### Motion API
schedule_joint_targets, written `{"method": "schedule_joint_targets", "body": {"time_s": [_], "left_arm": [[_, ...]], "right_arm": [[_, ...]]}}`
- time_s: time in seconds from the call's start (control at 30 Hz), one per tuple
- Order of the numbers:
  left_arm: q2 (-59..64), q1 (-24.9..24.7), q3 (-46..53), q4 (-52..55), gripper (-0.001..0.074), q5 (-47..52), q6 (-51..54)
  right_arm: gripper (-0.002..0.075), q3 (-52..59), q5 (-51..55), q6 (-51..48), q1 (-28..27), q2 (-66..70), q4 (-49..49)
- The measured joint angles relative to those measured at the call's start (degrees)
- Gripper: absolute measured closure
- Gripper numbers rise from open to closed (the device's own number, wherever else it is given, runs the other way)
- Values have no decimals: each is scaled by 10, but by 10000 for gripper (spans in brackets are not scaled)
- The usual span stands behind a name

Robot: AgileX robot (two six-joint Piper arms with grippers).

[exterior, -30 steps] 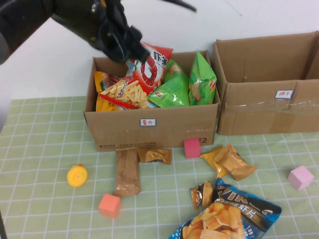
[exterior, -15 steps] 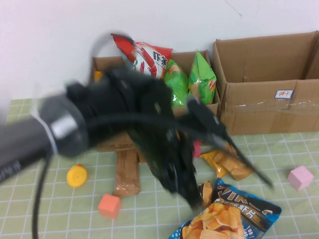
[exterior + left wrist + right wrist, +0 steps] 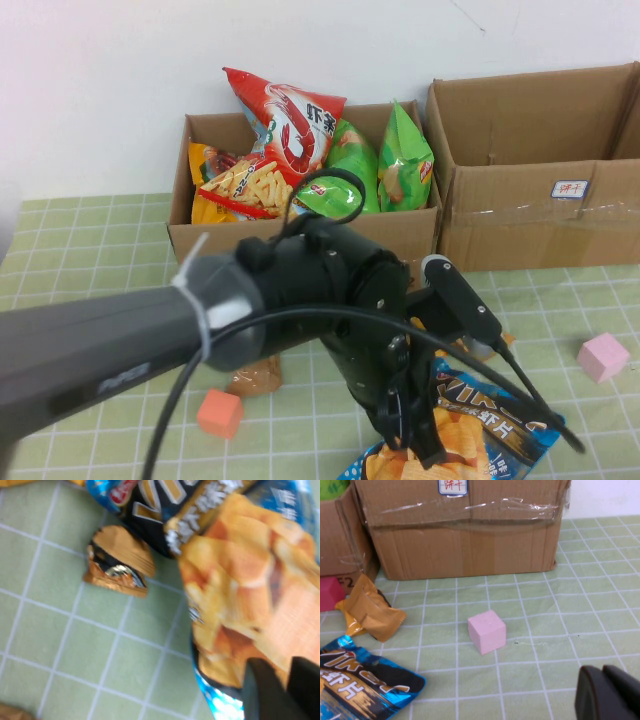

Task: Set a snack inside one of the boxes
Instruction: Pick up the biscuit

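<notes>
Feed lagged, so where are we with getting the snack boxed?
Done: the red shrimp bag sits in the box. In hand: nothing visibly; the left hand is over the blue chip bag. The right hand is low beside the pink cube. Left: parking the arms.

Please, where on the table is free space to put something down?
Free: the mat left of the orange cube, and around the pink cube before the taped box. Crowded: near the blue chip bag, where the left gripper hovers. The right gripper is beside the pink cube.
</notes>
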Motion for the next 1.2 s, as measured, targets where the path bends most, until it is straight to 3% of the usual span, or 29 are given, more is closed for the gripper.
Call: {"method": "schedule_joint_targets", "body": {"time_s": [0.2, 0.3, 0.4, 0.63, 1.07, 1.2], "left_arm": [[64, 6, -32, 9, 170, -56, -44], [94, 16, -54, 17, 78, -95, -102], [122, 37, -76, 17, 77, -119, -150], [168, 90, -94, -30, 172, -126, -172], [199, 91, -98, -120, 227, -129, -67], [207, 91, -99, -120, 306, -131, -65]], "right_arm": [[728, 0, 1, 0, 0, 0, 0], [728, 0, 1, 0, 0, 0, 0], [728, 0, 1, 0, 0, 0, 0], [728, 0, 1, 0, 0, 0, 0], [728, 0, 1, 0, 0, 0, 0], [728, 0, 1, 0, 0, 0, 0]]}}
